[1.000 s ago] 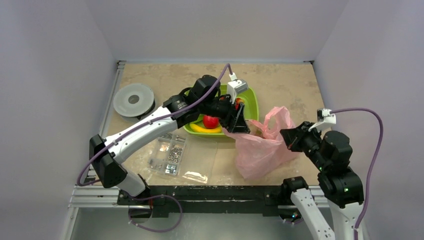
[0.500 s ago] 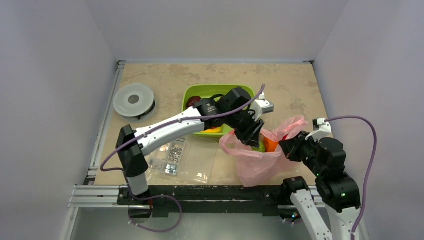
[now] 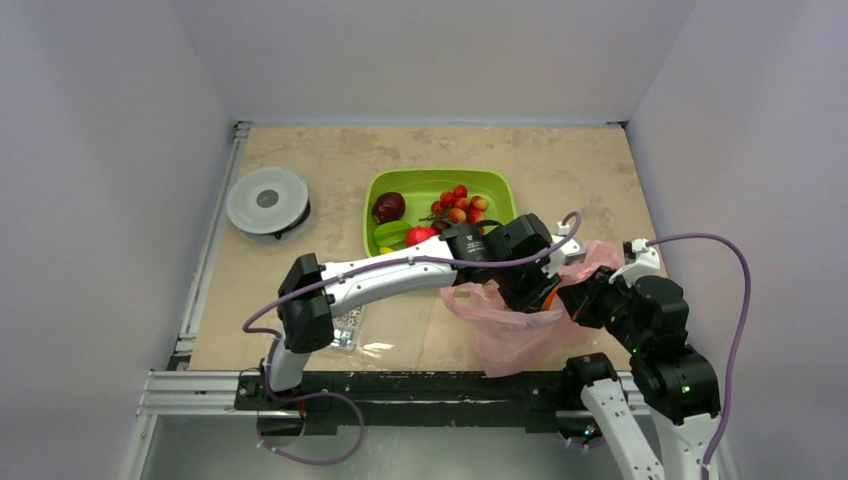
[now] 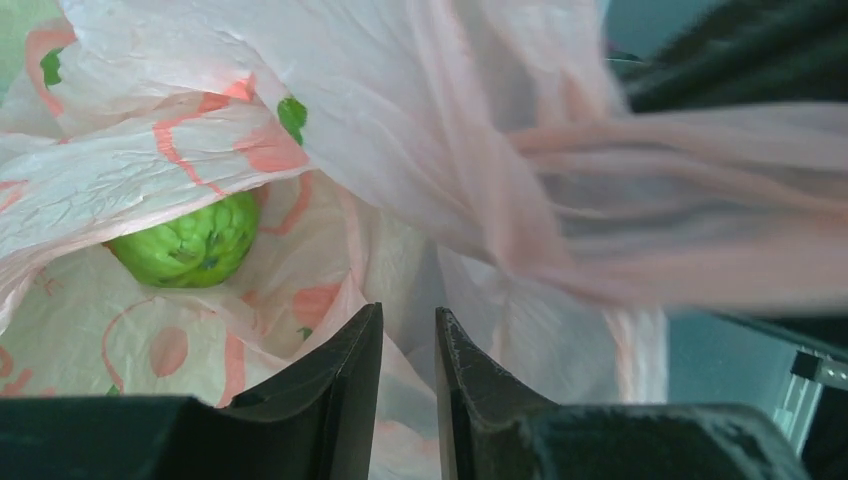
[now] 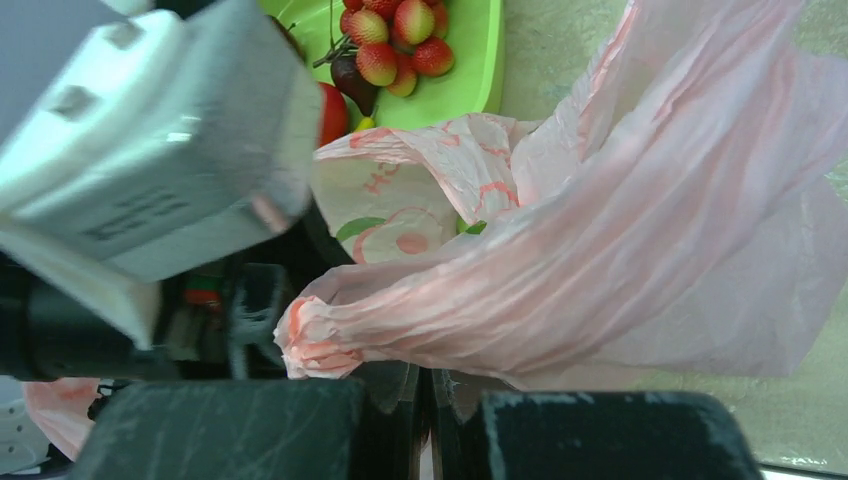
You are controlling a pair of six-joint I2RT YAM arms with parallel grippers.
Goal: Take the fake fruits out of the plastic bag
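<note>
Pink plastic bag [image 5: 620,250] pinched by right claw [image 5: 425,385]; left claw [image 4: 408,370] inside, jaws narrowly apart, we cannot tell its hold; green fruit [image 4: 188,243] ahead-left.

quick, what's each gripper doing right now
left gripper: inside the plastic bag, jaws nearly together; cannot tell if it grips anything
right gripper: shut on a bunched edge of the plastic bag

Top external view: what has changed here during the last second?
The left end effector swung right from the green tray and down into the mouth of the plastic bag, close to a green fruit; nothing is visibly taken yet. The right end effector stayed shut on the bag. The tray, spool and screw box did not move.
</note>
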